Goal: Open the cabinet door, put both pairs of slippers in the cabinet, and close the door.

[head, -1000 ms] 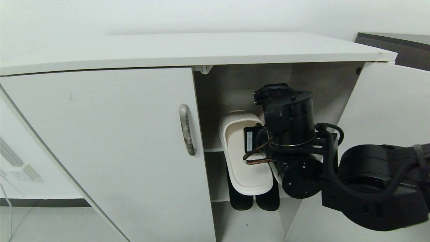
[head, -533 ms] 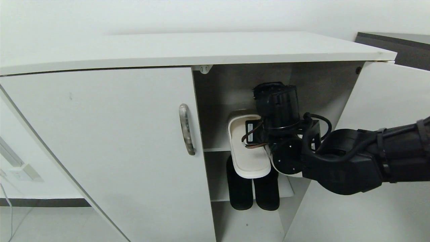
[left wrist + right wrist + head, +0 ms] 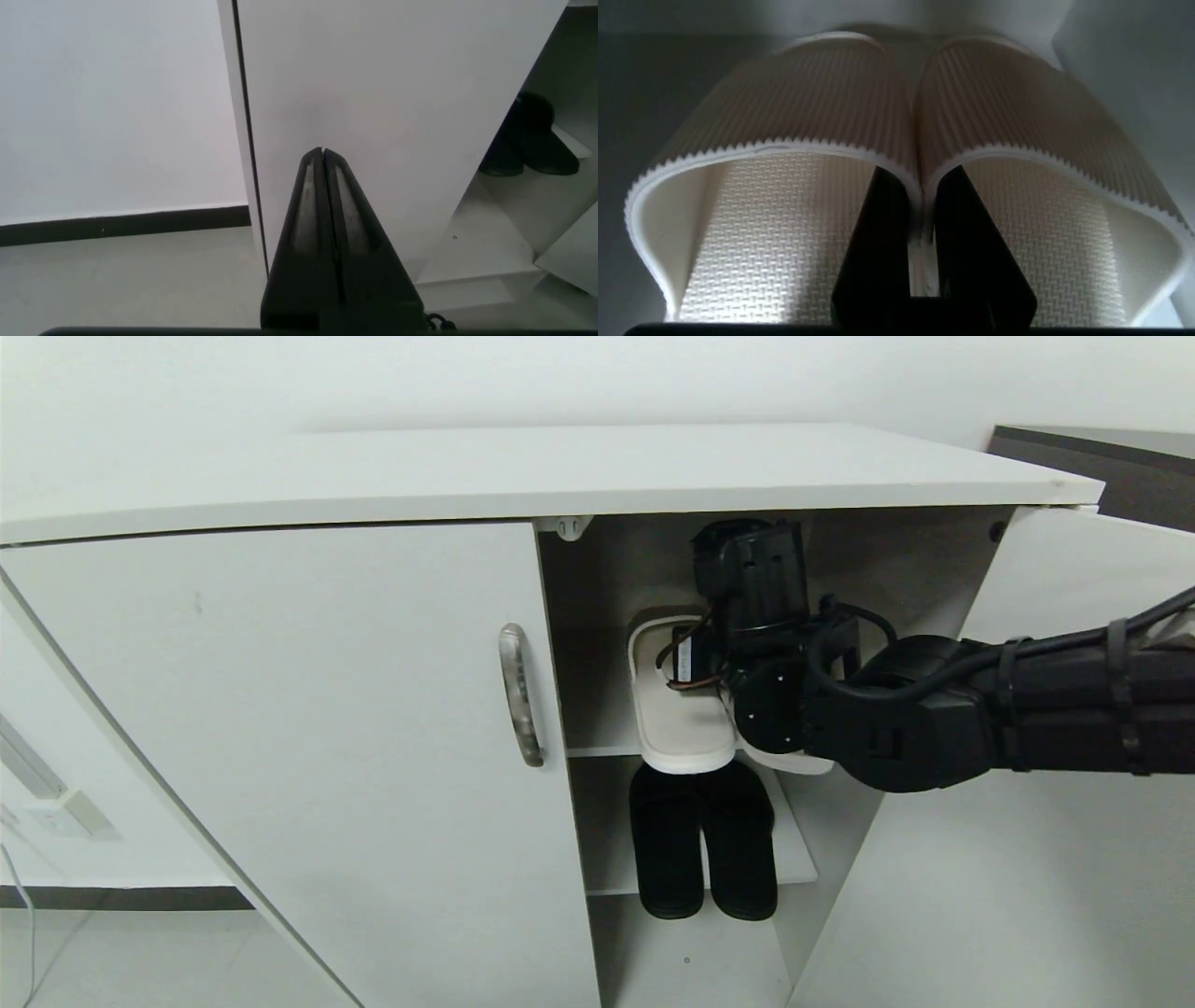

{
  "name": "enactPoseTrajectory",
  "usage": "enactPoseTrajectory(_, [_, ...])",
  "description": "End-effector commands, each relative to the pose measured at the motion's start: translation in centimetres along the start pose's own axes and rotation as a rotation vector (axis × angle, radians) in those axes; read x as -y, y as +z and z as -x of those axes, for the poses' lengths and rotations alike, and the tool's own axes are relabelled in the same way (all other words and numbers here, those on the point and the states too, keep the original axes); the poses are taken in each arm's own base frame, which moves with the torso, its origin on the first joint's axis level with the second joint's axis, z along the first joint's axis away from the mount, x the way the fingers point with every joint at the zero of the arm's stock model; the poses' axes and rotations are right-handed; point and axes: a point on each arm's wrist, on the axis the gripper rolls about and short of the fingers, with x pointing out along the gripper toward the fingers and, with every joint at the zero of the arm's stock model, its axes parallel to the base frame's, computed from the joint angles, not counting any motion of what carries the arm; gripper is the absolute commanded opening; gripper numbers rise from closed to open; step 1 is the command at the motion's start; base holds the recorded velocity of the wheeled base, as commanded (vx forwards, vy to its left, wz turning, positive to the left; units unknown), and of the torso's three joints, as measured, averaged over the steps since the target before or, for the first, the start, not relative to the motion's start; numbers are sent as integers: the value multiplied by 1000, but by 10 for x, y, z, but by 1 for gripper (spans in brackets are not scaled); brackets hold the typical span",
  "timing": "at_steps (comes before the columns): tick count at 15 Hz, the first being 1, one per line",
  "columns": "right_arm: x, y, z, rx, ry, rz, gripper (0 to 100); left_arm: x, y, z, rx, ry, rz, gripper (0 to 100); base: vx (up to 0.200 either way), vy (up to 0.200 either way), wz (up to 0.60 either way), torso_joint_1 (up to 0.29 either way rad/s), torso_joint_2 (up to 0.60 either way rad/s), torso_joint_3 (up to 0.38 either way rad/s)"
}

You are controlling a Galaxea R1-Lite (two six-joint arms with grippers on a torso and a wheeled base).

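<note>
Left gripper (image 3: 323, 201): fingers pressed together, holding nothing, in front of closed left cabinet door (image 3: 280, 756). Door handle (image 3: 520, 695): metal, upright, at door's right edge. White slippers (image 3: 677, 709): pair side by side inside open compartment at upper shelf (image 3: 597, 752) level, heels projecting past shelf front; contact with shelf cannot be told. Black slippers (image 3: 700, 845): pair on lower shelf, directly below, heels overhanging. Right gripper (image 3: 923, 215): fingers clamped on white slippers' adjoining inner edges. Right cabinet door (image 3: 1027, 859): swung open.
</note>
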Motion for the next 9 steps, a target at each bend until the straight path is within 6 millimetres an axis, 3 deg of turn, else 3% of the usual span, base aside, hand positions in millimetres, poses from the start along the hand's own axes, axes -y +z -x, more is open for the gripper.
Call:
enactPoseTrajectory(1, [-3, -5, -9, -7, -8, 8, 0, 0, 0, 0, -1, 0, 0, 0, 0, 0, 0, 0, 0, 0])
enactPoseTrajectory(9, [-4, -9, -14, -14, -16, 14, 0, 0, 0, 0, -1, 0, 0, 0, 0, 0, 0, 0, 0, 0])
